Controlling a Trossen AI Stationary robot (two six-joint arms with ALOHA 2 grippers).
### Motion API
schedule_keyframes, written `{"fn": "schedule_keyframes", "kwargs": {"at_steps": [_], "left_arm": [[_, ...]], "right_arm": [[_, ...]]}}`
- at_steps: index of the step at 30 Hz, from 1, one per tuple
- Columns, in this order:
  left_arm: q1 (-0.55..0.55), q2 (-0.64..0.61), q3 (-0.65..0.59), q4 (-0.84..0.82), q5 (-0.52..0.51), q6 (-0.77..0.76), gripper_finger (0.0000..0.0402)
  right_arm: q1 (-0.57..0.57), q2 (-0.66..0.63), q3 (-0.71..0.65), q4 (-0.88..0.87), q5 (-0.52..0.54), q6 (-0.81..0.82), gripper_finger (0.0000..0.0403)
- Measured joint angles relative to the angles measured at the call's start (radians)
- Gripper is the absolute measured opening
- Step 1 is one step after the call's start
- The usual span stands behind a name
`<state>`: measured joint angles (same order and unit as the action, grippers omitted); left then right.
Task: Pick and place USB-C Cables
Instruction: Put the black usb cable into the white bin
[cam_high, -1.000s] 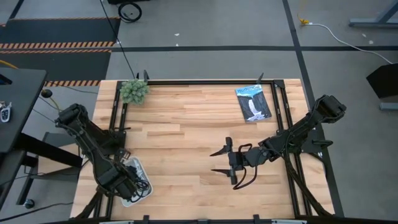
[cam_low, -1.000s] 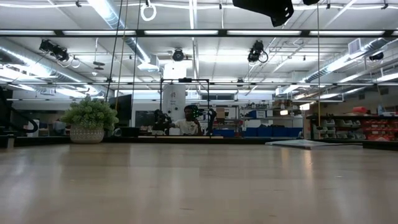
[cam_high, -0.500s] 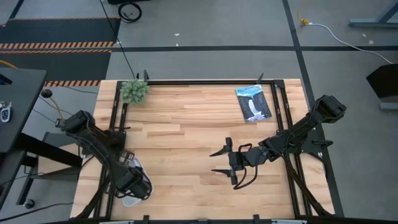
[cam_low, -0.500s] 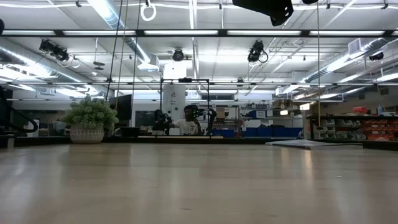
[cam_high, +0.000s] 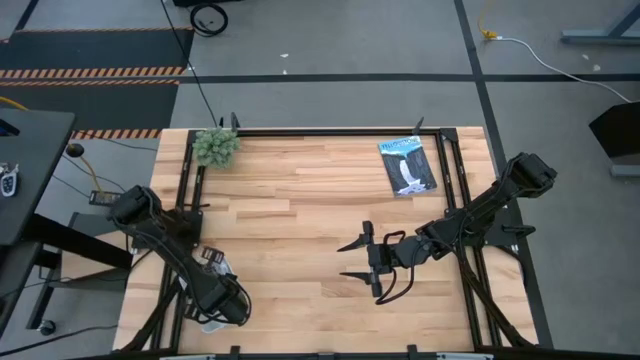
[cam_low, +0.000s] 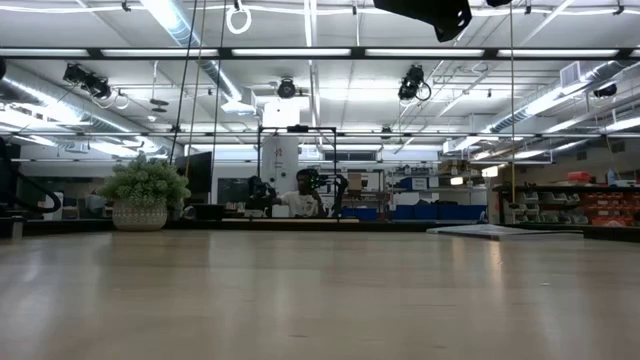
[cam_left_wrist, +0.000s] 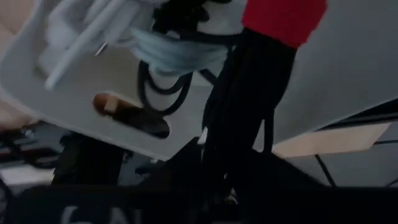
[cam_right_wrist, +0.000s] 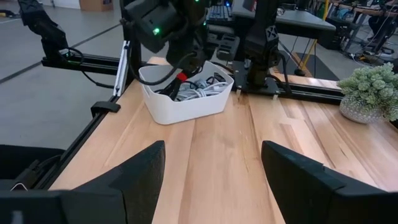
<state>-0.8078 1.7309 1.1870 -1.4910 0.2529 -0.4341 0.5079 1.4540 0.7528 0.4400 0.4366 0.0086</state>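
Note:
A white bin (cam_right_wrist: 186, 109) stands at the table's near left corner (cam_high: 208, 322). It holds the coiled cables: pale blue-grey (cam_left_wrist: 174, 56), white (cam_left_wrist: 81, 34) and plain black (cam_left_wrist: 158, 99). My left gripper (cam_high: 225, 305) is right above the bin (cam_right_wrist: 183, 65) and is shut on the black cable with the red tie (cam_right_wrist: 180, 76). My right gripper (cam_high: 352, 260) hangs open above the bare middle of the table, touching nothing; its two fingers frame the right wrist view (cam_right_wrist: 211, 180). My left gripper holds the black cable with the red tie by its bunched black strands (cam_left_wrist: 245, 106), just below the red tie (cam_left_wrist: 283, 18). The fingers come from above, pointing down into the bin. A black loop (cam_right_wrist: 163, 79) hangs beside them over the other cables; the fingers hide the pinch itself.
A fuzzy green plant ball (cam_high: 215, 146) sits at the far left corner. A flat black-and-blue packet (cam_high: 407, 166) lies at the far right. Black frame rails (cam_high: 452, 190) run along the table's sides. A person (cam_low: 300, 200) sits far behind the table.
My left arm has swung toward the table's near edge and a little to the right. Its gripper now covers more of the white bin than a second ago. The right arm has kept still.

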Motion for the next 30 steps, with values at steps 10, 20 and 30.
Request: {"fn": "schedule_keyframes", "kwargs": {"at_steps": [10,20,30], "left_arm": [[0.034,-0.005,0.017,-0.082,0.019,-0.007,0.0204],[0.071,-0.010,0.134,-0.044,-0.173,-0.126,0.0199],[0.047,-0.010,0.059,0.180,-0.176,-0.131,0.0169]], "right_arm": [[0.000,0.000,0.000,0.000,-0.011,0.008,0.0272],[0.000,0.000,0.000,0.000,-0.011,0.015,0.0272],[0.000,0.001,-0.010,0.001,-0.012,0.015,0.0272]]}}
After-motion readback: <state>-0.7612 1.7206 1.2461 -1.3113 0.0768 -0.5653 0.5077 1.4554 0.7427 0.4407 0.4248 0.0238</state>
